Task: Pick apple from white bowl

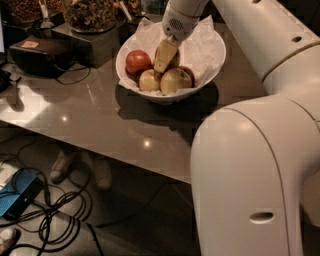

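Nearest, the robot's white arm [250, 170] fills the right side, bending up and back toward the far end of the counter [100, 125]. On the floor at the near left lie black cables [55, 220] and a blue box [17, 192].

On the grey counter stands the white bowl [165, 96], lined with crumpled white paper [202, 42]. At its near side 2 yellow-green apples [150, 80] sit touching each other. Left of them, a little farther back, is a bright red apple [137, 61], and a dark red one [189, 73] shows at the right, behind the right yellow-green one.

The claw [163, 62] reaches down into the middle of the bowl, its pale tip low among the fruit, just right of the bright red apple. The apple [175, 58] lies in the bowl's centre, right behind the claw and touching it, largely hidden by it. I cannot tell whether the claw is wide, narrow or gripping.

At the far left of the counter stand a black box [40, 55] and a jar of brown food [92, 12].
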You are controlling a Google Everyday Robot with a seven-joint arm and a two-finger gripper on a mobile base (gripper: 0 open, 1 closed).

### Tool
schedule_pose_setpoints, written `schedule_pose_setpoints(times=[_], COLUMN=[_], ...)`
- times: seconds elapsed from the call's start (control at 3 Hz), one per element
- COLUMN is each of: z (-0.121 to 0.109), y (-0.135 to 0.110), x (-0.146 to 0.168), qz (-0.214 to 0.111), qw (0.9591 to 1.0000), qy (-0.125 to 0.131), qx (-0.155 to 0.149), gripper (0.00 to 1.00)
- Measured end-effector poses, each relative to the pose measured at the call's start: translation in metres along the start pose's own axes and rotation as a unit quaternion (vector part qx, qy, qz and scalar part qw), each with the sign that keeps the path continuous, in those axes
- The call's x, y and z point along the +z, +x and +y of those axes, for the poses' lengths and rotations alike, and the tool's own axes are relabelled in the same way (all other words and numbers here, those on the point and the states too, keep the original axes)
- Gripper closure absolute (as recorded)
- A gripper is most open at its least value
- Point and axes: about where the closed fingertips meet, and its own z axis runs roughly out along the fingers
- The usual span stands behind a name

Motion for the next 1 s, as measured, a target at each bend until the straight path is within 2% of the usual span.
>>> schedule_pose_setpoints(times=[0.33,0.67,1.0], z=[0.006,0.018,0.035], y=[-0.006,-0.013,-0.023], x=[-0.023,-0.054,-0.074], qz=[-0.003,-0.012,-0.021], qw=[0.9997,0.999,0.9991], qy=[0.023,0.041,0.036], qx=[-0.002,0.015,0.009], gripper=[1.0,1.0,1.0])
